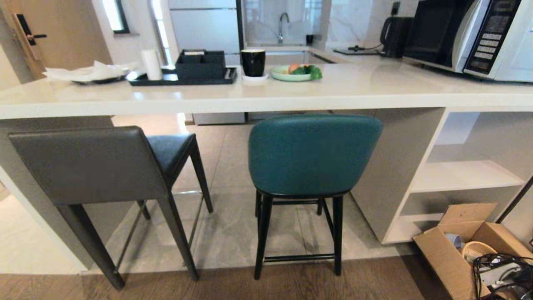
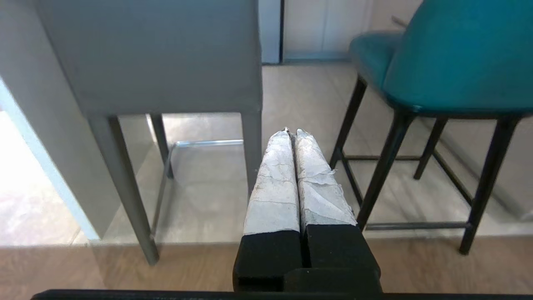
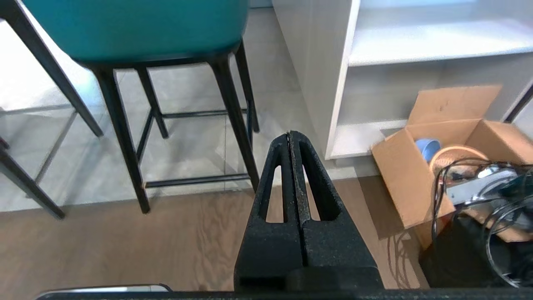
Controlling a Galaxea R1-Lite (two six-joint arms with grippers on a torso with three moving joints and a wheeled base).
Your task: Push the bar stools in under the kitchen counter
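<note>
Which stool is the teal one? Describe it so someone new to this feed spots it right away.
Start at the long white kitchen counter spanning the head view. Two stools stand in front of it; take the teal stool on the right, nearest the open white shelves. Its rounded teal back and thin black legs set it apart from the boxy dark grey stool with square grey legs on the left.
</note>
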